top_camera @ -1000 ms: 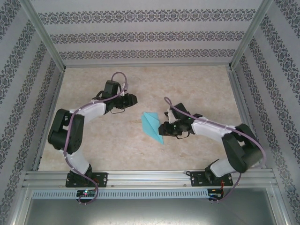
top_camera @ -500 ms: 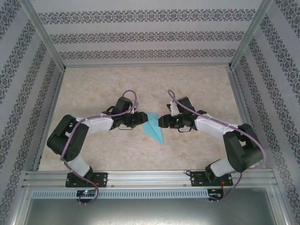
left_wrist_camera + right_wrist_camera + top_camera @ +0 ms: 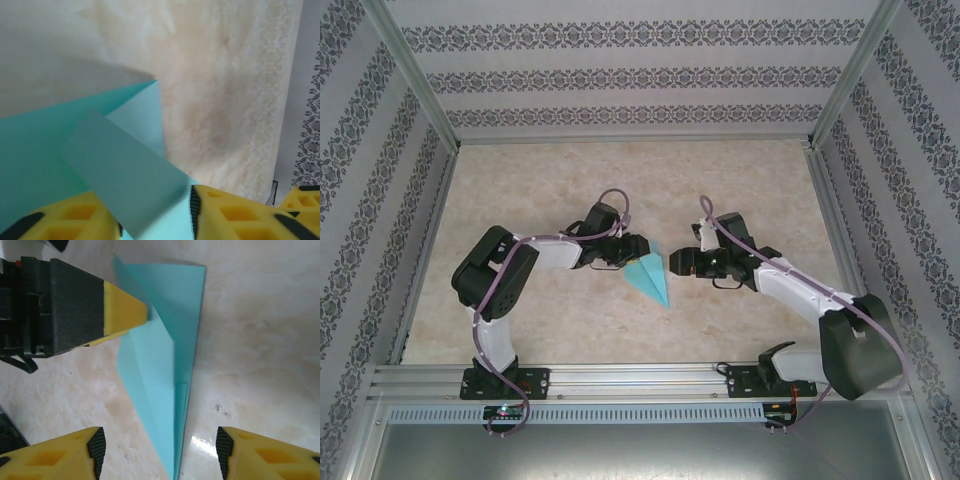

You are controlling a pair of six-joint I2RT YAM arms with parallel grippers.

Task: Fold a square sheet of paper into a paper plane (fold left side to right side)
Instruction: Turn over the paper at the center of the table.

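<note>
The paper plane (image 3: 650, 278) lies mid-table (image 3: 550, 310), its point toward the arms' bases. The left gripper (image 3: 638, 249) touches its wide end, a flap rising between the 2 fingers; I cannot tell if it pinches. The right gripper (image 3: 672, 263) stands spread wide just beside the plane.

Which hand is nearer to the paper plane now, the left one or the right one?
Left. The left hand touches the paper plane at its far left corner. The right hand is just beside its right edge, fingers open.
</note>
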